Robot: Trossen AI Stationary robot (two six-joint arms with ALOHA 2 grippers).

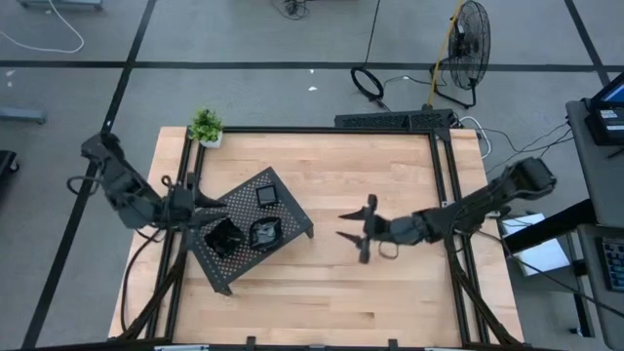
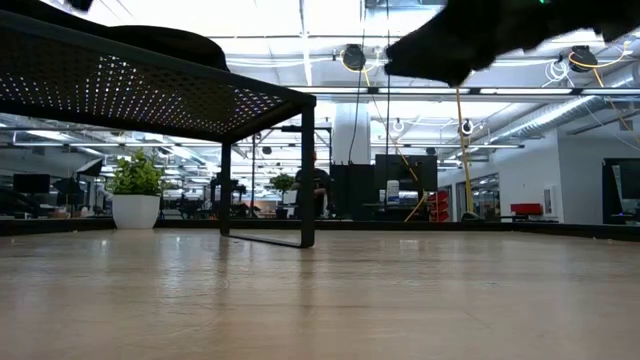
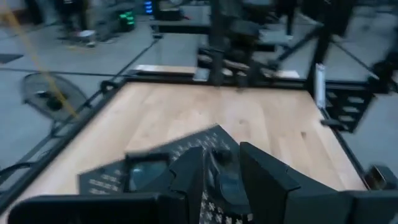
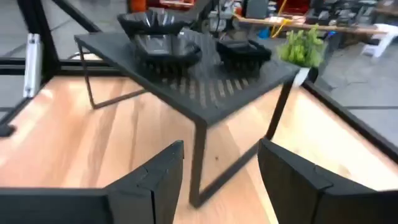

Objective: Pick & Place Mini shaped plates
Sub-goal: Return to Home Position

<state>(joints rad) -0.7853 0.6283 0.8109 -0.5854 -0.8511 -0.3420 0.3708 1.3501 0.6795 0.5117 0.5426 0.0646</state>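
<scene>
Wood surface lies bare right of centre, with plenty of open room out to the black frame. The right gripper hovers there, fingers spread wide, holding nothing. On the left half stands the perforated shelf, turned at an angle. The mini shaped plates sit on top in three small groups. The left gripper hangs at the shelf's left edge — fingers slightly parted, empty. A potted plant marks the far left corner.
</scene>
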